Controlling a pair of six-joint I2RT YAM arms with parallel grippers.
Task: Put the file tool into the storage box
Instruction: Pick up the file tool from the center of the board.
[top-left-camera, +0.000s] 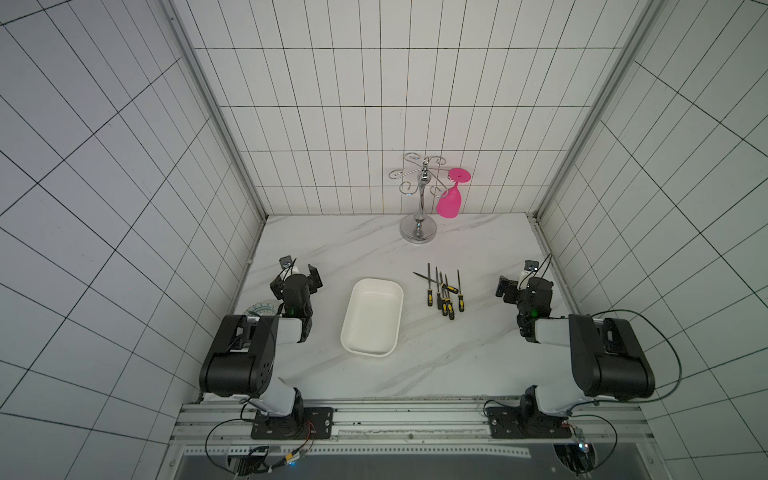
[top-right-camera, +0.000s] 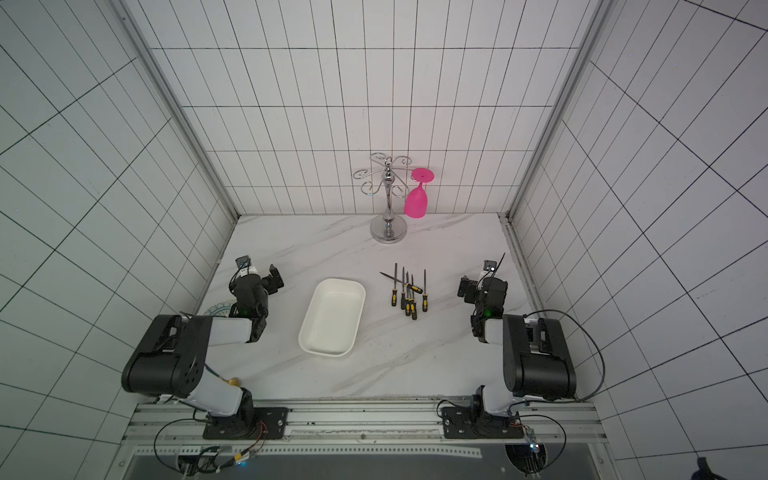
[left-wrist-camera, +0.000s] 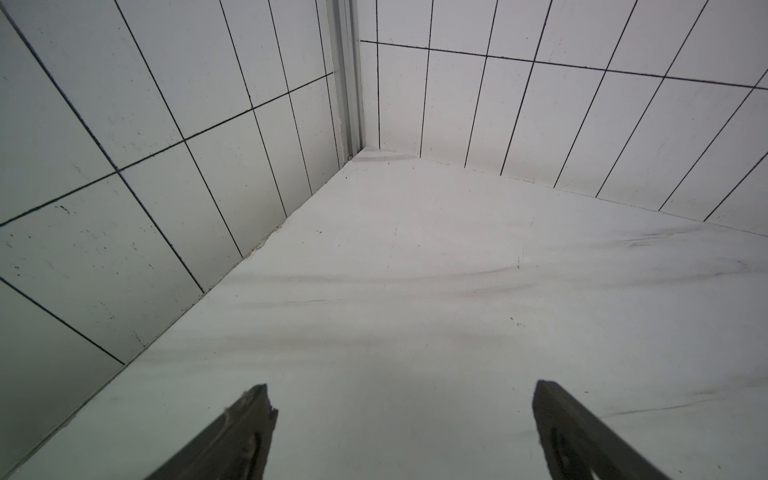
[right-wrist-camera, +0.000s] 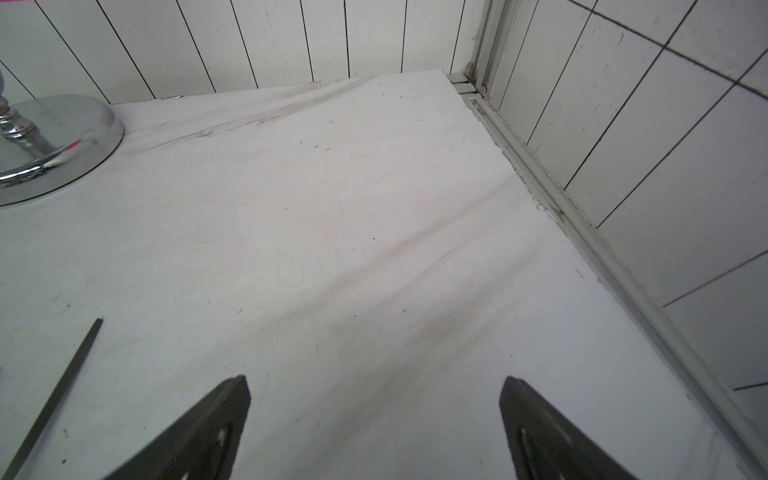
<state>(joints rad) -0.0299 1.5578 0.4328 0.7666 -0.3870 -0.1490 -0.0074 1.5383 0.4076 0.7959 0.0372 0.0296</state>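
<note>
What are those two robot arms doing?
Nothing is being held yet. The left tool and the right tool are both open and empty, one at each side of the table. The black-and-yellow files lie in a bunch beside the white storage box, which has nothing in it.

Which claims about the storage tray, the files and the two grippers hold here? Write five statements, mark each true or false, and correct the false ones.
1. The storage box is empty. True.
2. The right gripper holds a file. False: it is open and empty; the files lie on the tabletop.
3. The files lie between the storage box and the right gripper. True.
4. The pink wine glass stands upright on the tabletop. False: it hangs upside down from the chrome rack.
5. The left gripper is open. True.
</note>
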